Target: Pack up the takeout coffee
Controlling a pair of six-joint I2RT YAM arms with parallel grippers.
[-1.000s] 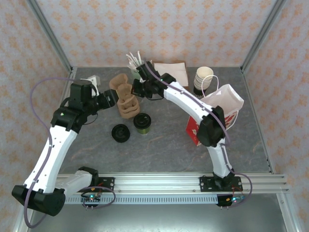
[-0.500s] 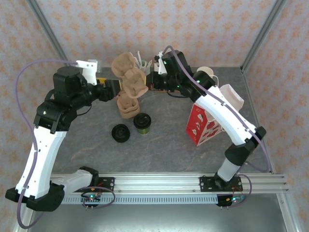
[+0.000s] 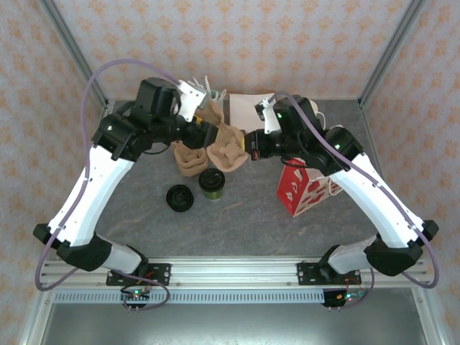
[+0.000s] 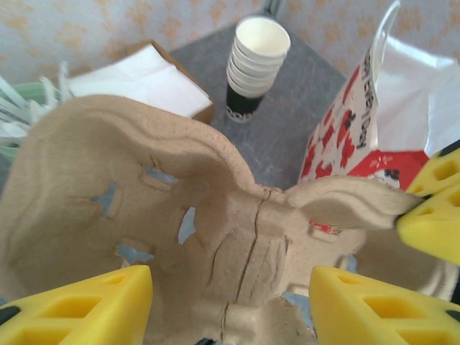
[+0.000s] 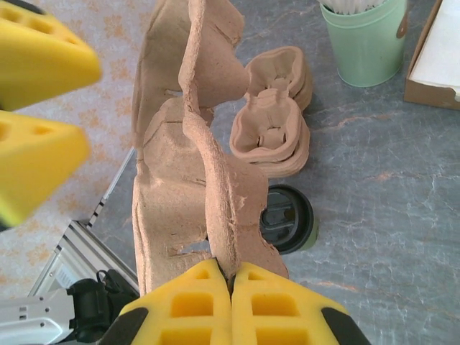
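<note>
The takeout coffee is a small olive-green cup with a dark top, standing on the table; it shows again as the cup under the lifted carrier. A brown pulp cup carrier hangs tilted in the air above it. My left gripper is beside this carrier with its jaws part open, both yellow fingers on the same side. My right gripper is shut on a thin edge of the carrier, and comes in as the gripper from the right.
A stack of more carriers sits just left of the coffee. A flat black lid lies nearer. A red-and-white bag stands to the right, with stacked paper cups, a napkin box and a mint utensil cup behind.
The carrier has come up and to the right, over the coffee. Both arms swung with it, the left gripper moving right and the right gripper pulling right.
</note>
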